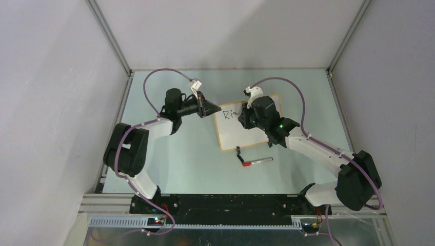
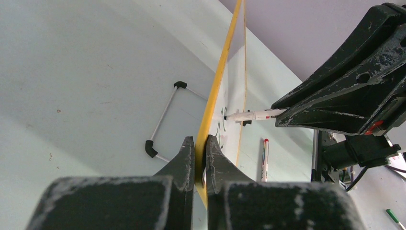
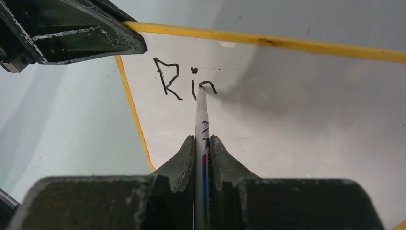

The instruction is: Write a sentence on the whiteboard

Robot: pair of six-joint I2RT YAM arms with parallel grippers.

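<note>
The whiteboard point(image 1: 241, 134) stands tilted on the table, white with a thin orange frame. My left gripper point(image 1: 211, 108) is shut on its upper left corner; in the left wrist view the jaws pinch the yellow frame edge point(image 2: 210, 108). My right gripper point(image 1: 245, 119) is shut on a white marker point(image 3: 203, 120) whose tip touches the board point(image 3: 287, 120). The sentence point(image 3: 184, 80) reads "Ri" plus the start of a further letter, in black. The right arm hides part of the board in the top view.
A second marker with a red cap point(image 1: 257, 161) lies on the table just below the board, also in the left wrist view point(image 2: 264, 160). A black clip foot point(image 1: 238, 150) sits at the board's lower edge. A wire stand point(image 2: 165, 120) lies behind the board.
</note>
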